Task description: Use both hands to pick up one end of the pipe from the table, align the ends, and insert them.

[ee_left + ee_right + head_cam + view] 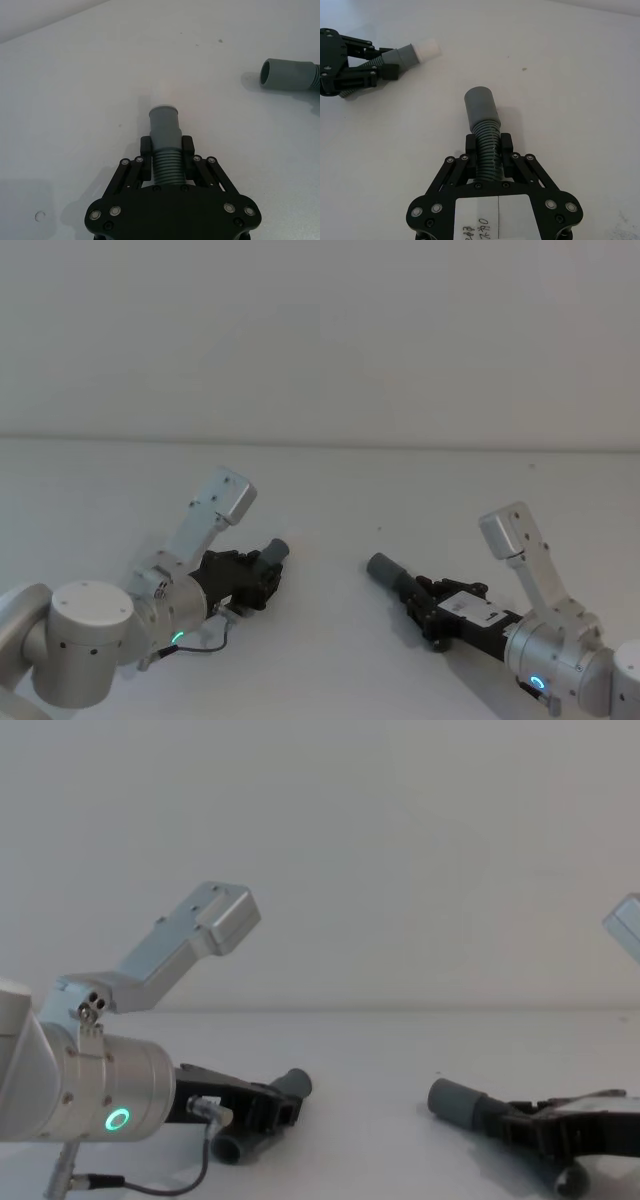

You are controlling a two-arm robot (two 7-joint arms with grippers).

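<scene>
**Two hose halves, gripped and facing off**

The left gripper (262,575) is closed on the ribs of the shorter pipe piece (165,162), leaving its white-tipped cuff (415,52) free. The right gripper (420,595) clamps the longer piece (486,137) likewise, with its wide cuff (481,105) sticking out. Both sit low over the table (330,665), cuffs roughly facing but well apart, presumably ready for lining up.

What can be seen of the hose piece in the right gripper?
The hose piece looks like dark grey plastic: a ribbed body ending in a smooth, wider cuff with a hollow mouth. The right gripper is shut on the ribs behind the cuff, holding it low over the white table, aimed across a gap at the left gripper and its shorter piece.
</scene>
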